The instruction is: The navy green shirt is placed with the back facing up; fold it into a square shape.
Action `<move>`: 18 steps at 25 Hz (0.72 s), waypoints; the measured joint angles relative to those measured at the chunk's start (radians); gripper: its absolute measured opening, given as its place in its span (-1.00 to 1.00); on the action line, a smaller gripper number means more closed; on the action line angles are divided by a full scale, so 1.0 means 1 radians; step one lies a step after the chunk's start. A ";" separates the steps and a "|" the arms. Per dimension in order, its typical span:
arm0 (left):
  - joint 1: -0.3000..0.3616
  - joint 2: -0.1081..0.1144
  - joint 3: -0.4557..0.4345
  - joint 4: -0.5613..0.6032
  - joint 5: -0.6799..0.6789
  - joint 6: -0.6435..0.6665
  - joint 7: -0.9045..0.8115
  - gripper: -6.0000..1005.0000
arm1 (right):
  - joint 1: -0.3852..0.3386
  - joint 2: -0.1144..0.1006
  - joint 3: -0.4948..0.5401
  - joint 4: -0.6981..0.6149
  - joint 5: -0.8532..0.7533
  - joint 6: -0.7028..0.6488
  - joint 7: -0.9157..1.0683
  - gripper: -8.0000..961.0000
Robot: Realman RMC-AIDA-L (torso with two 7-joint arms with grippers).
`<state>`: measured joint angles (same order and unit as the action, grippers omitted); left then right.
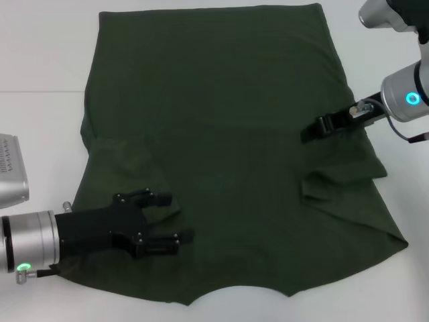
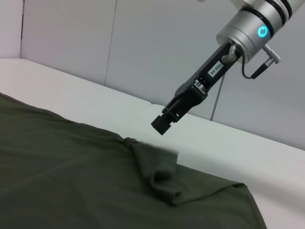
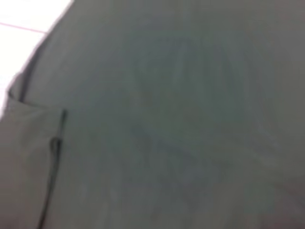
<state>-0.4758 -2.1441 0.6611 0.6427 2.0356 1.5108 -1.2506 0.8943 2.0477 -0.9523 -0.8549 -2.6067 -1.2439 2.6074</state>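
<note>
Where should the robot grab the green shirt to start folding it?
Probably by its side edges. The shirt lies flat and back up, too wide and limp to pinch in the middle. The left gripper, jaws open, could take the left sleeve from the left. The right gripper could take the bunched right sleeve from the right, then fold inward.

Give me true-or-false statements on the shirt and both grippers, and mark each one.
1. The navy green shirt lies spread on the white table. True.
2. The left gripper is shut. False: its fingers are spread open over the shirt near the left sleeve.
3. The right gripper is over the shirt's right side. True.
4. The shirt is already folded into a square. False: it is still laid out, with only the sleeves tucked in.
</note>
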 joint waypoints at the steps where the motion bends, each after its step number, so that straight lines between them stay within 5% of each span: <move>1: 0.000 -0.001 0.000 0.000 0.000 0.000 0.001 0.77 | 0.000 0.000 0.000 0.004 0.018 0.004 -0.004 -0.51; 10: 0.003 -0.002 -0.002 0.000 0.000 -0.002 0.001 0.77 | -0.048 -0.014 0.047 0.051 0.161 0.017 -0.053 0.14; 18: 0.003 -0.002 -0.028 0.000 -0.001 -0.001 -0.006 0.77 | -0.254 -0.033 0.280 0.110 0.443 -0.036 -0.180 0.78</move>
<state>-0.4729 -2.1460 0.6333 0.6428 2.0349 1.5099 -1.2569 0.6399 2.0147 -0.6725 -0.7445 -2.1634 -1.2796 2.4276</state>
